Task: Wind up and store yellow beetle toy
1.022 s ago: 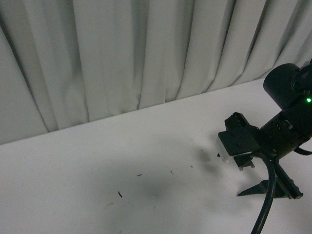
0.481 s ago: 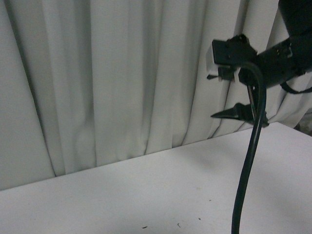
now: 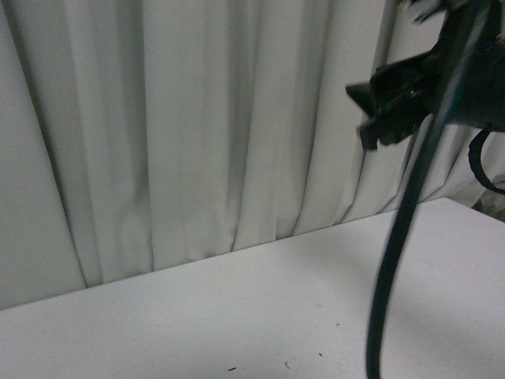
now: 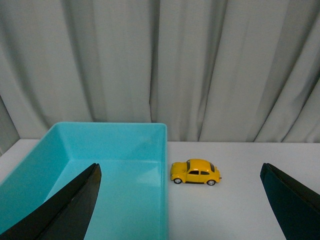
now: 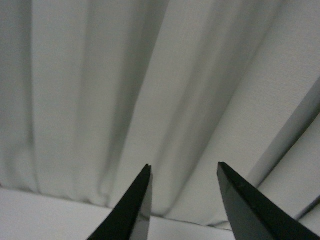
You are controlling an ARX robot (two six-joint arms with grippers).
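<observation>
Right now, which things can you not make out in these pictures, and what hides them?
1. Front view: the right gripper is blurred and cut off by the top edge.
2. Front view: the yellow beetle toy and the turquoise bin lie outside it; only the left wrist view shows them.
3. Left wrist view: the fingers of the left gripper cover the bin's near part.

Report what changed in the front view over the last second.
The right tool rose from just above the table to high against the curtain, its cable trailing below. The view itself also shifted upward. Nothing was gripped or released. Table and curtain are unchanged.
</observation>
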